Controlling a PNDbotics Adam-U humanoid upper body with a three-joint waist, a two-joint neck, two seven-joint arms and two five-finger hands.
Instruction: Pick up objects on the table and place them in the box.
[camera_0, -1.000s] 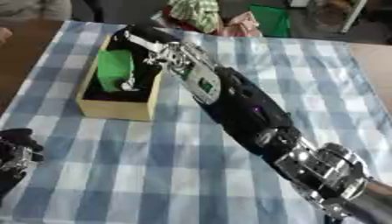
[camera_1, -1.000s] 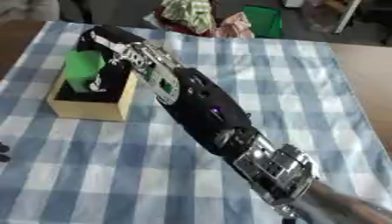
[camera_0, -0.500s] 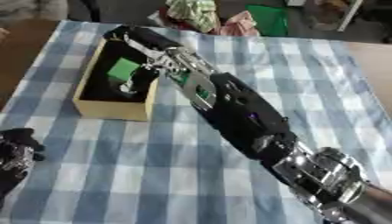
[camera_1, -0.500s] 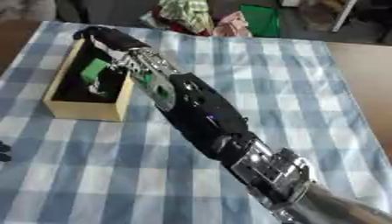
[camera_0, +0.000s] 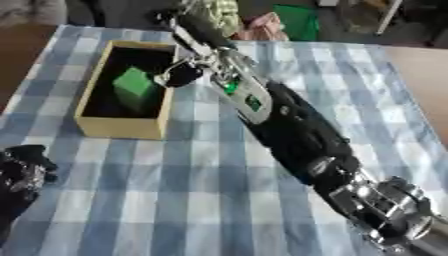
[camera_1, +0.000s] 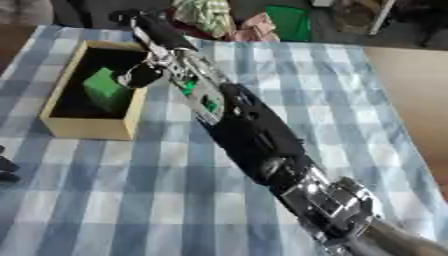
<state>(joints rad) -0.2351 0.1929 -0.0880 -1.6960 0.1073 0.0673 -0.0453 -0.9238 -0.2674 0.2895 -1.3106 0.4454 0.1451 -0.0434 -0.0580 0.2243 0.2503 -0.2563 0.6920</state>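
An open tan box (camera_0: 118, 127) stands on the checked cloth at the upper left. A green block (camera_0: 136, 87) lies inside it on the dark bottom. My right arm stretches diagonally from the lower right up to the box. My right hand (camera_0: 203, 45) is open above the box's far right corner, with its fingers pointing up and away and its thumb (camera_0: 181, 75) hanging over the right rim. It holds nothing. My left hand (camera_0: 22, 172) shows as a dark shape at the lower left edge, away from the box.
A blue and white checked cloth (camera_0: 175, 200) covers the table; bare brown wood (camera_0: 424, 70) shows at the right. Beyond the far edge lie a green thing (camera_0: 297, 20), a pink thing (camera_0: 262, 27) and a patterned cloth (camera_1: 201, 12).
My right hand, which was low over the box on the green block, has risen toward the far right corner. The block now lies uncovered in the box.
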